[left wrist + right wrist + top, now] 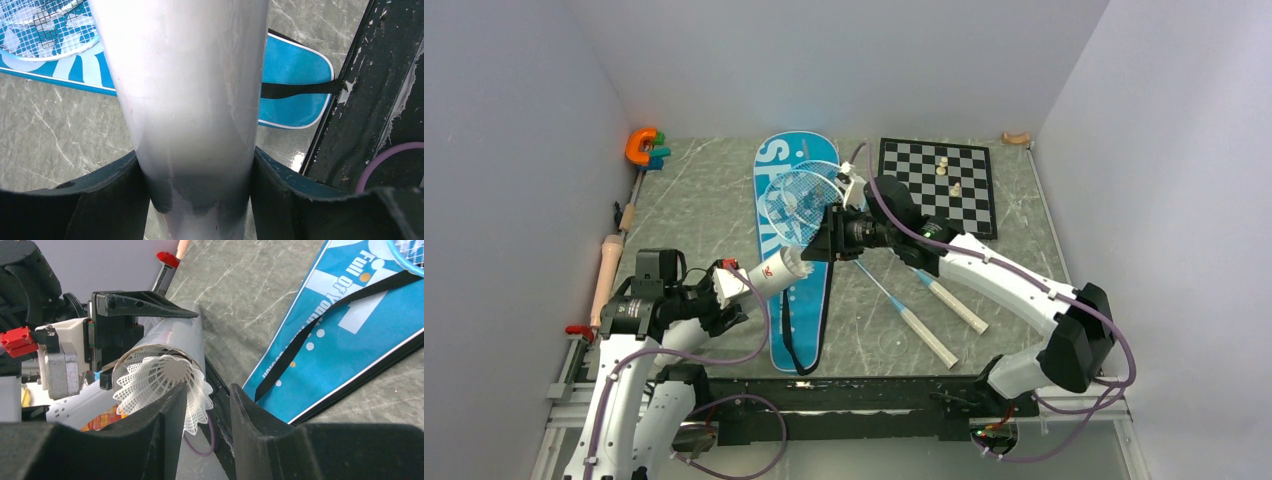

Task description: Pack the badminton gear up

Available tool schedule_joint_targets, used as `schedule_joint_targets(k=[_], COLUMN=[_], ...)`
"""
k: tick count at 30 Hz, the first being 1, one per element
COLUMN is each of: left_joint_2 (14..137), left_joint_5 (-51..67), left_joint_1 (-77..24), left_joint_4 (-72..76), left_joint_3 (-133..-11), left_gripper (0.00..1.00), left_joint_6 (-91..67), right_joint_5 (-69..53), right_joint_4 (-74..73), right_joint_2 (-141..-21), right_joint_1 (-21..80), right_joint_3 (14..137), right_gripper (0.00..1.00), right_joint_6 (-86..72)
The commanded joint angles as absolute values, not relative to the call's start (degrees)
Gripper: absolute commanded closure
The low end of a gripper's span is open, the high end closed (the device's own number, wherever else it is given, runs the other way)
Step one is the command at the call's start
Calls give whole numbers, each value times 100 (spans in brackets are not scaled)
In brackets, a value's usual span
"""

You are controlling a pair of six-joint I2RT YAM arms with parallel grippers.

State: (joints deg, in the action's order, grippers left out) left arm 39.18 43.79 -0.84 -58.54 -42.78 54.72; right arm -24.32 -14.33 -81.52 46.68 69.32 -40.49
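My left gripper (724, 290) is shut on a pale shuttlecock tube (759, 280), held tilted with its mouth up and toward the right; the jaws clamp its sides in the left wrist view (200, 170). A white shuttlecock (162, 382) sits in the tube's mouth, skirt outward. My right gripper (207, 400) is open just in front of it, with nothing between the jaws. The blue bag (796, 300) lies lengthwise mid-table. Two racket heads (799, 195) rest on its far end, and their white handles (929, 340) stretch to the front right.
The chessboard (939, 185) with pale pieces lies at the back right. An orange-and-blue toy (644, 147) and wooden-handled tools (609, 265) lie along the left wall. A black rail (824, 395) runs along the front edge. The bag's black strap (300, 89) trails forward.
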Motion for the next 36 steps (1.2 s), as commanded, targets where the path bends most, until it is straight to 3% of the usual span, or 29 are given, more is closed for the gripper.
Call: schedule_joint_targets(k=[1,5,10,19,22,31,36], left_joint_2=[3909,3881,3864,3842,3836,3814,3835], left_joint_5=[4818,4880,4941,5005,4990,4842,4767], left_joint_1=[-105,-109,-116,-168,-184,-194,-194], left_joint_4=[-5855,-5879,-5906,-5919,-5932,-5925,-5891], left_joint_3=[-4576,-4602,-4663,-4759,-4760,-4506,-4387], left_gripper=[60,60,60,60,60,60,60], left_joint_6=[5469,5443,5434,5353,5348,5487,5530], right_joint_5=[-2349,-2152,-1928,-1933,-1986,-2200,-1846], right_joint_4=[-1662,-1869,-1986,-1864,-1794,-2007,-2743], right_joint_2=[-8372,-8518,-8613,-9066,-9047,-7815,-7054], right_joint_1=[4861,4946,5133,5518,5515,4497,4123], right_joint_3=[7398,7455,7574,7814,7799,7693,7271], right_gripper=[60,61,51,45,37,22,20], right_joint_6=[-3771,-3635,-3485,-3508,-3530,-3491,-3306])
